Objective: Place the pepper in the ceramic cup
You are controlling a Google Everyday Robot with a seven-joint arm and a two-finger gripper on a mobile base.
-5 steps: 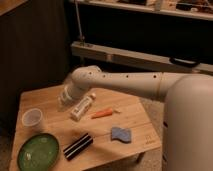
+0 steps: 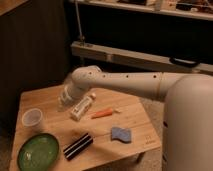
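The pepper (image 2: 102,113), slim and orange-red, lies flat on the wooden table (image 2: 145,142) near its middle. The ceramic cup (image 2: 32,119), small, pale and handleless, stands upright near the table's left edge. My white arm reaches in from the right. Its gripper (image 2: 65,98) hangs over the table's back left, above and left of the pepper and to the right of the cup, shut with nothing in it. It touches neither the pepper nor the cup.
A white tube-shaped bottle (image 2: 82,106) lies just left of the pepper, under the wrist. A green plate (image 2: 38,151) sits at the front left, a black ridged block (image 2: 78,146) beside it, and a blue sponge (image 2: 121,134) at the front right. Dark shelving stands behind.
The end of the arm has not moved. The pepper, cup and other objects have not moved.
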